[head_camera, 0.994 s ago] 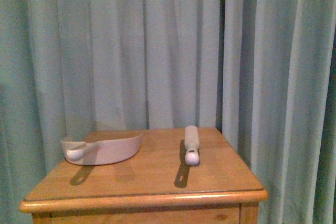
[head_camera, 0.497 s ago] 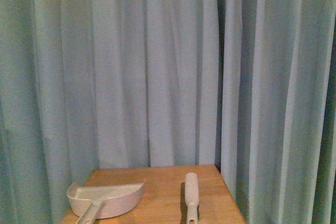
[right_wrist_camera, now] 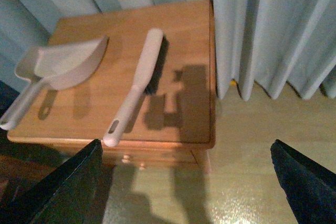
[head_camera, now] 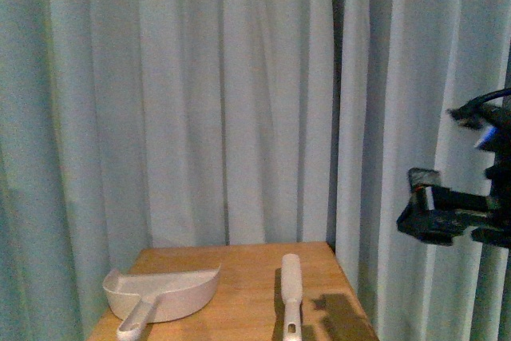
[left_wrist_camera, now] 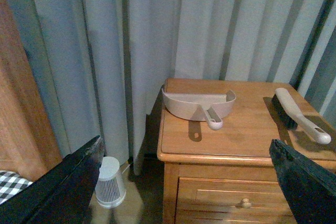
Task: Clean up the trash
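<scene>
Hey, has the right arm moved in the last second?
Yes. The right arm has come into the front view, right of the wooden table, before the curtain; unseen earlier.

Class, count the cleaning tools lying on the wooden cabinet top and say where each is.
2. The dustpan lies on the left side of the cabinet top; the brush lies to its right, apart from it. Nothing seems hidden.

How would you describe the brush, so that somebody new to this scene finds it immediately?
Find the wooden nightstand before the pale curtains. Two pale plastic tools lie on top; the brush is the long straight one with dark bristles, beside the scoop-shaped dustpan.
</scene>
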Robot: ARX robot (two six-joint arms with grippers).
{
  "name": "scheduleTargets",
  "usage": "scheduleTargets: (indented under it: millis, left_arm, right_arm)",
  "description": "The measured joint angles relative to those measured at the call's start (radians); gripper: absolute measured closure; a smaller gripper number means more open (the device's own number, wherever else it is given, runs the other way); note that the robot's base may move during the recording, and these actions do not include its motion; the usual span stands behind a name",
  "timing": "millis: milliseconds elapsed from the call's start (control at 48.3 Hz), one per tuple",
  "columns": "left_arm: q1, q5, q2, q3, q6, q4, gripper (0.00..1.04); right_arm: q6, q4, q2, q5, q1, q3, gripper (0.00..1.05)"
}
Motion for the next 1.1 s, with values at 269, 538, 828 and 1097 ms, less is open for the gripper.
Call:
scheduleTargets:
  millis: [269, 538, 828, 1097]
  left_arm:
    - [0.000, 0.000, 0.000, 0.000, 0.000, 0.000, 0.08]
    - [0.000, 0.000, 0.000, 0.000, 0.000, 0.000, 0.08]
    - [0.000, 0.000, 0.000, 0.000, 0.000, 0.000, 0.08]
    - [0.000, 0.000, 0.000, 0.000, 0.000, 0.000, 0.08]
  right_arm:
    - [0.075, -0.066, 0.445, 0.090, 0.111, 0.297, 0.08]
    - [0.137, -0.067, 0.616, 0.083, 0.148, 0.446, 0.08]
    - [0.164, -0.142, 0.787, 0.090, 0.185, 0.656, 0.08]
    - [0.178, -0.223, 0.870, 0.109, 0.197, 0.806, 0.08]
